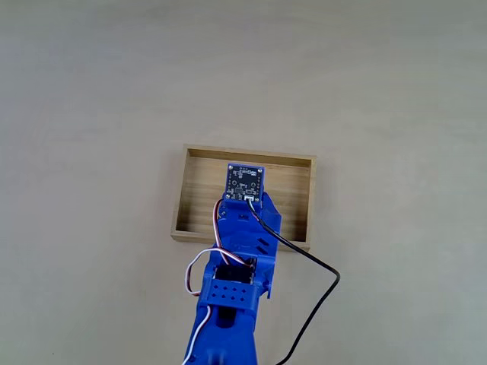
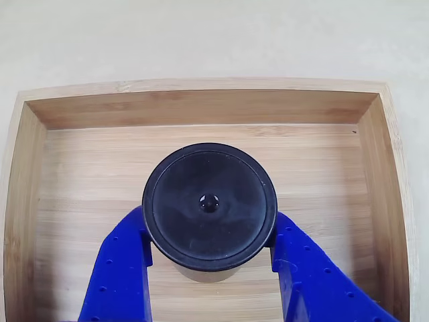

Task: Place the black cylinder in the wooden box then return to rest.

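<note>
One black cylinder [image 2: 209,204], one wooden box [image 2: 201,107] and one blue gripper [image 2: 209,258] were counted. In the other view, the cylinder was seen clamped between the two blue fingers [image 2: 120,268], which were spread just to its width and pressed against its sides, above the box floor. Beyond the fingertips lay the box's far wall. In the fixed view, the arm [image 1: 236,274] was seen reaching over the box [image 1: 198,156], which was set on a plain pale table [image 1: 91,91].

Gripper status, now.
Gripper: closed on the black cylinder, one blue finger against each side, over the floor of the wooden box.
</note>
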